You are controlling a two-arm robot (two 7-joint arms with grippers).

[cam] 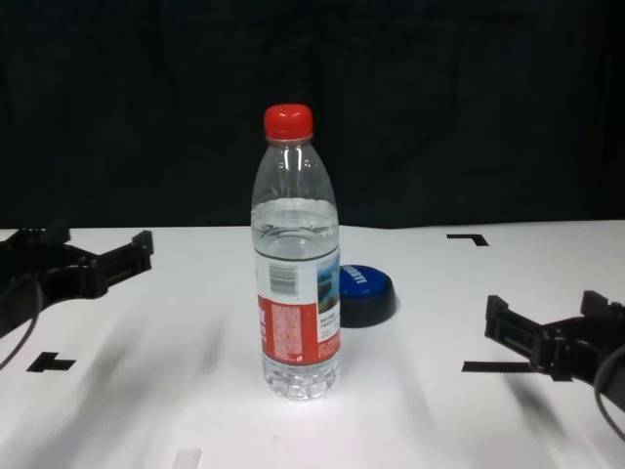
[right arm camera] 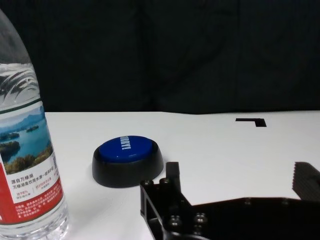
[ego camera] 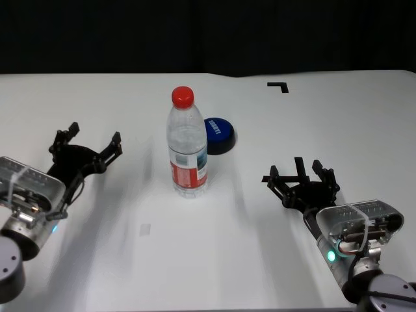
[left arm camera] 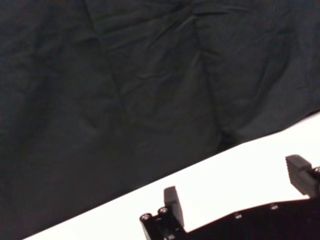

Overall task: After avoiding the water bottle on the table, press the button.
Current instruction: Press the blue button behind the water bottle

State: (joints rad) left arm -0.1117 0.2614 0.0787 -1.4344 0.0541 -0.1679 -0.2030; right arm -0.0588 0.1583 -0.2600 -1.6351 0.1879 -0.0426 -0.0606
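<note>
Nearest us, our right gripper (ego camera: 300, 174) hovers low over the table (ego camera: 364, 123) with its jaws spread and nothing between them. Our left gripper (ego camera: 88, 144) sits at the table's left side, jaws likewise spread and empty. Between the two stands the water bottle (ego camera: 187, 143), upright, its long axis vertical and red cap on top. Just behind it to the right lies the button (ego camera: 219, 134), blue dome facing up, partly hidden by the bottle in the chest view. The white table carries black tape marks (ego camera: 279, 86); a dark curtain (ego camera: 208, 32) hangs behind it.
</note>
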